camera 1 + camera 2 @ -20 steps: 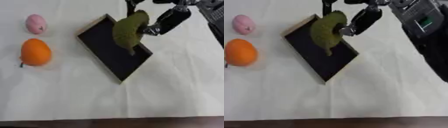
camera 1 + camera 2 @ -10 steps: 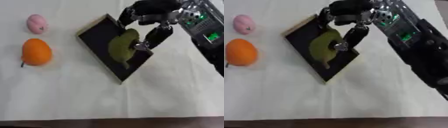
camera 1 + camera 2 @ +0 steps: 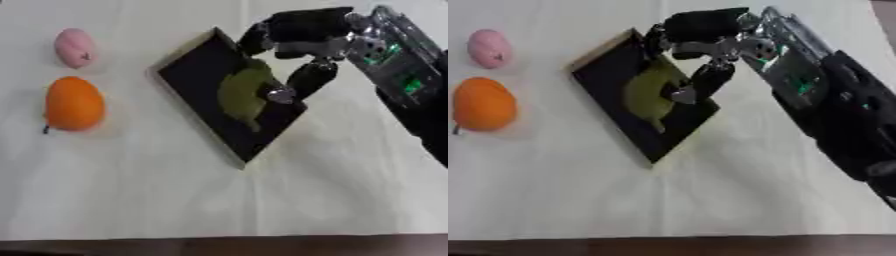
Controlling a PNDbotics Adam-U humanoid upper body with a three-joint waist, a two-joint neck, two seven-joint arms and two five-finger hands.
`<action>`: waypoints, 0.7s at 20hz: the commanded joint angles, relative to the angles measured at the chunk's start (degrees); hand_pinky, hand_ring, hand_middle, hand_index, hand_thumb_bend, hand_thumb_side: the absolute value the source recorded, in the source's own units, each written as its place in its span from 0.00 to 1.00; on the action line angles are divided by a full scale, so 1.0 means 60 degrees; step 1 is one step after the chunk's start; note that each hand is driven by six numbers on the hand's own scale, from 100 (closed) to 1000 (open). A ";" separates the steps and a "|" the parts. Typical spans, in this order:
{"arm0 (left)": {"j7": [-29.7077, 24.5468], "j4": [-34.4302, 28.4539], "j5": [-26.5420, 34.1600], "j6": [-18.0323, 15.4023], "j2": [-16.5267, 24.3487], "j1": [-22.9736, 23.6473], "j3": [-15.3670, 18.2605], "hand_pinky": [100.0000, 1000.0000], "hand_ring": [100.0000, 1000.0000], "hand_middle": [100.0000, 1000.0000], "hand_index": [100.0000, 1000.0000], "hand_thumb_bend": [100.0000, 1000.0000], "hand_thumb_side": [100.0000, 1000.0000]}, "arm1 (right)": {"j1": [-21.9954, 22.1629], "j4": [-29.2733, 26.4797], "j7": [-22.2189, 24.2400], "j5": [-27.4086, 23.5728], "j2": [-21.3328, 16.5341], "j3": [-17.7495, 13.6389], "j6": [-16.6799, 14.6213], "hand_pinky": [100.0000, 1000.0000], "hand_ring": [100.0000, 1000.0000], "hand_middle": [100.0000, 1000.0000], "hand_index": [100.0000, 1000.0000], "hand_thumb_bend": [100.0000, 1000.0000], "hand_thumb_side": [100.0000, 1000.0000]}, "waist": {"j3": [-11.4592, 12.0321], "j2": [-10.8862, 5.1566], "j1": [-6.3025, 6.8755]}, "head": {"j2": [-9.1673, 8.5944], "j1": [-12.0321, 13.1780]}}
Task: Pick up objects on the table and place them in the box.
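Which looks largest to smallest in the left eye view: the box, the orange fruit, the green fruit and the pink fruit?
1. Box.
2. Green fruit and orange fruit: they look about alike, and the right hand covers part of the green one, so no ranking.
3. Pink fruit.

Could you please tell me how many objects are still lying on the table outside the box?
2: an orange fruit at the left and a pink egg-shaped object just beyond it. The green fruit is already in the box, under the right hand.
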 commanded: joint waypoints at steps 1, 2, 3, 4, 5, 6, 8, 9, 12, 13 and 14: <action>-0.0024 -0.0182 0.0020 0.0027 0.0084 -0.0087 0.0002 0.66 0.64 0.71 0.77 0.13 0.55 | -0.0113 -0.0055 -0.0092 -0.0254 -0.0177 -0.0318 -0.0266 0.90 0.82 0.74 0.85 0.00 0.55 | -0.0008 -0.0252 0.0062 | -0.0003 0.0041; -0.0016 -0.0182 0.0021 0.0033 0.0083 -0.0081 0.0008 0.66 0.64 0.71 0.77 0.13 0.55 | -0.0104 -0.0079 -0.0085 -0.0351 -0.0212 -0.0376 -0.0363 0.90 0.83 0.74 0.85 0.00 0.58 | -0.0012 -0.0256 0.0059 | -0.0005 0.0042; -0.0012 -0.0182 0.0021 0.0035 0.0084 -0.0077 0.0010 0.66 0.64 0.71 0.77 0.13 0.55 | -0.0099 -0.0117 -0.0062 -0.0426 -0.0245 -0.0424 -0.0446 0.91 0.83 0.76 0.86 0.00 0.60 | -0.0016 -0.0260 0.0057 | 0.0000 0.0045; -0.0011 -0.0182 0.0019 0.0035 0.0084 -0.0075 0.0010 0.66 0.64 0.71 0.77 0.13 0.55 | -0.0099 -0.0172 -0.0035 -0.0490 -0.0273 -0.0478 -0.0515 0.91 0.83 0.76 0.86 0.00 0.60 | -0.0021 -0.0265 0.0057 | 0.0007 0.0051; -0.0012 -0.0182 0.0018 0.0034 0.0083 -0.0075 0.0010 0.66 0.64 0.71 0.77 0.13 0.55 | -0.0100 -0.0230 -0.0005 -0.0547 -0.0293 -0.0530 -0.0559 0.91 0.83 0.76 0.86 0.00 0.59 | -0.0025 -0.0269 0.0057 | 0.0013 0.0055; -0.0012 -0.0182 0.0018 0.0035 0.0081 -0.0075 0.0010 0.66 0.64 0.71 0.77 0.13 0.55 | -0.0108 -0.0303 0.0017 -0.0604 -0.0306 -0.0595 -0.0580 0.91 0.83 0.76 0.86 0.00 0.57 | -0.0030 -0.0272 0.0058 | 0.0018 0.0057; -0.0010 -0.0182 0.0015 0.0035 0.0081 -0.0071 0.0014 0.66 0.64 0.71 0.77 0.13 0.55 | -0.0127 -0.0495 0.0014 -0.0739 -0.0328 -0.0780 -0.0555 0.90 0.83 0.75 0.86 0.00 0.49 | -0.0037 -0.0275 0.0063 | 0.0027 0.0062; -0.0006 -0.0182 0.0013 0.0035 0.0084 -0.0068 0.0017 0.66 0.64 0.71 0.77 0.13 0.55 | -0.0136 -0.0609 -0.0011 -0.0832 -0.0343 -0.0898 -0.0507 0.90 0.82 0.75 0.85 0.00 0.42 | -0.0042 -0.0278 0.0067 | 0.0035 0.0067; 0.0014 -0.0182 0.0006 0.0027 0.0100 -0.0080 0.0030 0.66 0.64 0.71 0.77 0.13 0.55 | -0.0192 -0.0985 -0.0222 -0.1251 -0.0383 -0.1370 -0.0194 0.90 0.81 0.72 0.83 0.00 0.25 | -0.0063 -0.0292 0.0078 | 0.0057 0.0083; 0.0018 -0.0182 0.0006 0.0027 0.0102 -0.0086 0.0031 0.66 0.64 0.71 0.77 0.13 0.55 | -0.0200 -0.1104 -0.0311 -0.1471 -0.0386 -0.1531 -0.0036 0.90 0.80 0.71 0.82 0.00 0.20 | -0.0072 -0.0297 0.0082 | 0.0058 0.0088; 0.0019 -0.0182 0.0004 0.0029 0.0107 -0.0089 0.0031 0.66 0.64 0.71 0.77 0.13 0.55 | -0.0207 -0.1225 -0.0420 -0.1754 -0.0383 -0.1719 0.0159 0.90 0.79 0.70 0.81 0.00 0.18 | -0.0083 -0.0301 0.0087 | 0.0058 0.0095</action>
